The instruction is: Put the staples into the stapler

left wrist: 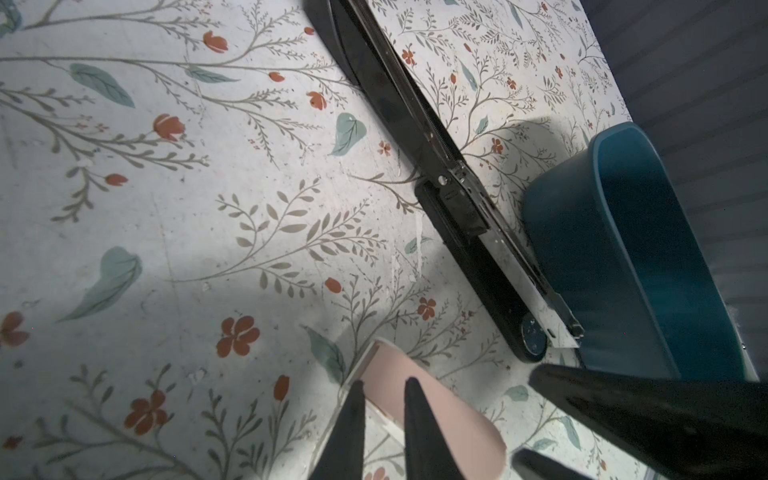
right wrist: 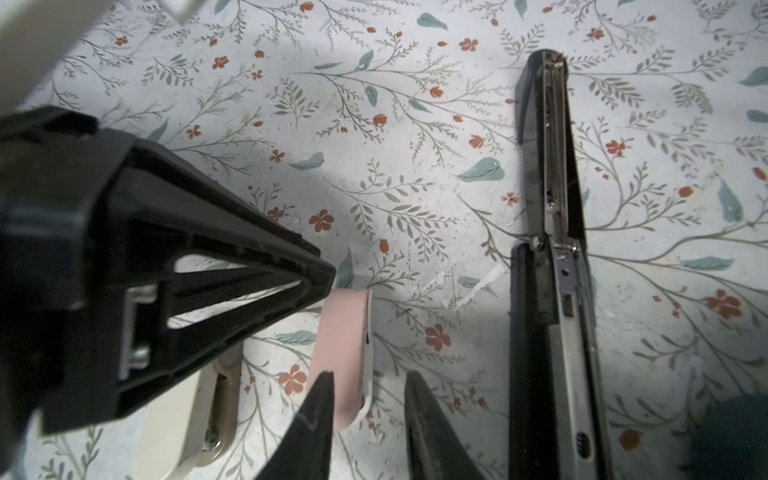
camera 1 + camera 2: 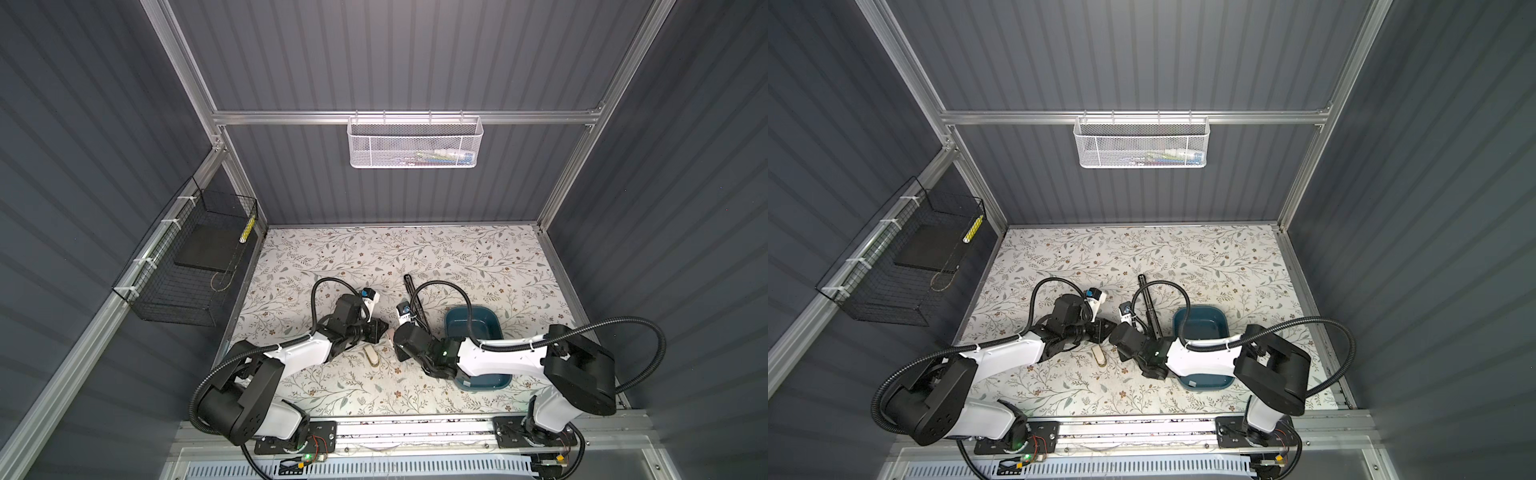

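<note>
The left gripper [image 1: 384, 381] is closing on one end of the pink stapler [image 1: 390, 361], which sits between the two arms near the middle of the floral table [image 1: 166, 232]. The right gripper [image 2: 370, 376] straddles the other end, its jaws narrowly apart and one finger clear of the stapler. A cream stapler [image 2: 178, 415] lies just beside. A black stapler [image 2: 552, 291], opened out flat, lies next to the teal bin [image 1: 582, 249]. The staples cannot be made out.

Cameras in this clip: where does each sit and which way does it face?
Both top views: high above the arms' bases, looking down over the floral-patterned tabletop; left arm and right arm show whole.
Left wrist: behind the left end effector, facing the long black opened stapler and teal plastic tub.
Right wrist: behind the right end effector, facing that stapler.
Both wrists share the small pink stapler.
</note>
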You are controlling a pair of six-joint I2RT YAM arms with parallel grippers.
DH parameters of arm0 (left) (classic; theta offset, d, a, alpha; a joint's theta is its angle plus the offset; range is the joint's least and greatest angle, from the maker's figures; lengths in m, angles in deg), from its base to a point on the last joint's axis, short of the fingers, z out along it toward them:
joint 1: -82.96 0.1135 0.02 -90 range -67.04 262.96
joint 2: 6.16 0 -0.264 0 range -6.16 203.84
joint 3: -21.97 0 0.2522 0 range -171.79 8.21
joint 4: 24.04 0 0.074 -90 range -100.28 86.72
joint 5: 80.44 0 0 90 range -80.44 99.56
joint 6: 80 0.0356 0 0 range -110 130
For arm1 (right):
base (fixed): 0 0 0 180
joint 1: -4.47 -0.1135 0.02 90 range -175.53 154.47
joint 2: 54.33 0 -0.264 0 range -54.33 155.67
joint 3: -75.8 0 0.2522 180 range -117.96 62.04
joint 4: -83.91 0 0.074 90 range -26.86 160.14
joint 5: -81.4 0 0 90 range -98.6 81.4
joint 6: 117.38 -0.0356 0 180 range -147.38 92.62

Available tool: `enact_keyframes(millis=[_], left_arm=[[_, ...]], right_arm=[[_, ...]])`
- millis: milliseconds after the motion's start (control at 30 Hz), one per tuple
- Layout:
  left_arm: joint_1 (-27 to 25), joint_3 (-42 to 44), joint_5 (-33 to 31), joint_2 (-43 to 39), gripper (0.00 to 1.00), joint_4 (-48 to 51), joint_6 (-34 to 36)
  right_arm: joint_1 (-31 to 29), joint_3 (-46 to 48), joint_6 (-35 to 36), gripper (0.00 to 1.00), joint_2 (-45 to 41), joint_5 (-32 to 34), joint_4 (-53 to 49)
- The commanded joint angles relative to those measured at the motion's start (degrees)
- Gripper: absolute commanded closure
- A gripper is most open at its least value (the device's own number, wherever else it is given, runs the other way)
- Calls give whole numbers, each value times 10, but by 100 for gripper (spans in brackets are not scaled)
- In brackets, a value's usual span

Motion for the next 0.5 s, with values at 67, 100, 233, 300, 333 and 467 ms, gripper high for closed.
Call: enact_keyframes(millis=[67,100,233,300,333,467], left_arm=[[-4,-16,8,4,80,5,14],[-4,-16,8,4,81,5,14],[-4,-16,17,6,81,4,14],[-4,-18,27,8,81,4,14],[-4,-18,27,10,81,4,14],[-4,-19,28,13,82,3,15]], right_arm=[[0,-12,-11,68,16,-13,-17],[0,-11,-12,68,17,-13,-17],[0,-9,-18,69,23,-15,-18],[0,-7,-21,69,26,-16,-18],[0,-7,-23,69,27,-16,-17],[1,-4,-28,70,36,-22,-17]])
